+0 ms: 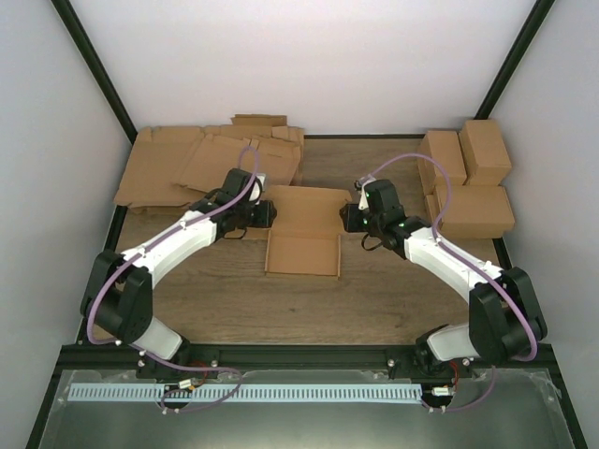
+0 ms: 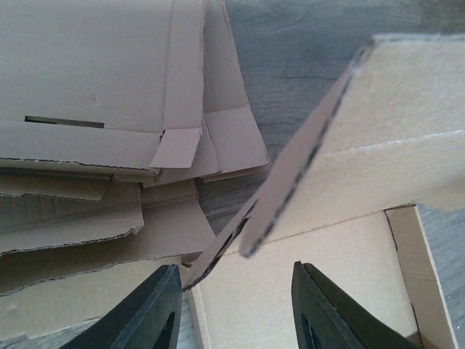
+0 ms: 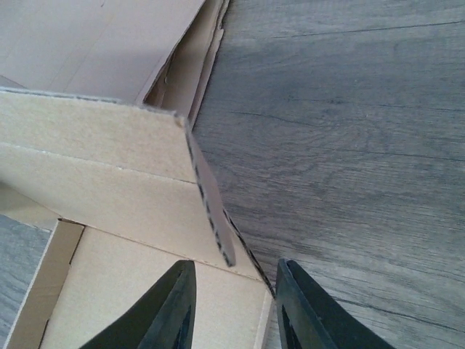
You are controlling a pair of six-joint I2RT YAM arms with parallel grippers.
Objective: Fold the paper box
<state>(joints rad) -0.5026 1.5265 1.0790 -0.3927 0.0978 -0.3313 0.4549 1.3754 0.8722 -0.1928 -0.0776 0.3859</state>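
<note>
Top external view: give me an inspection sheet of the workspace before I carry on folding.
Surface: wooden table, no damage seen.
Job's things: paper box at centre, part folded, one panel raised.
Clutter: flat cardboard sheets stacked far left; folded boxes stacked far right.
Grippers: left gripper and right gripper at opposite sides of the box, jaws apart astride its walls.
Cables: purple cable looped along each arm, off the box.
Surroundings: white walls, black frame posts; nothing else seen.
</note>
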